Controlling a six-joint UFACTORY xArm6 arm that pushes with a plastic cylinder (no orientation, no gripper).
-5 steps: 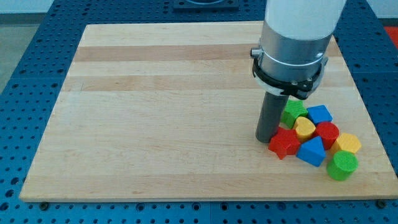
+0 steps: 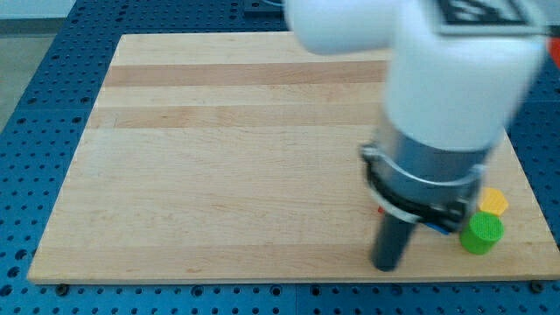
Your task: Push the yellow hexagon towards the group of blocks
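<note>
My tip (image 2: 386, 267) rests on the wooden board (image 2: 227, 157) near its bottom edge, at the view's lower right. The arm's body hides most of the group of blocks. The yellow hexagon (image 2: 493, 201) shows at the arm's right edge. A green cylinder (image 2: 481, 234) sits just below it. A sliver of a blue block (image 2: 437, 229) and a speck of a red block (image 2: 380, 209) peek out under the arm. The tip stands left of and below these blocks, about a hundred pixels left of the green cylinder.
The board lies on a blue perforated table (image 2: 35, 105). The board's bottom edge runs just below the tip and its right edge lies close beyond the yellow hexagon.
The arm has swung toward the view's bottom and slightly right, and its body now covers most of the group. The tip moved from left of the red block down toward the board's bottom edge.
</note>
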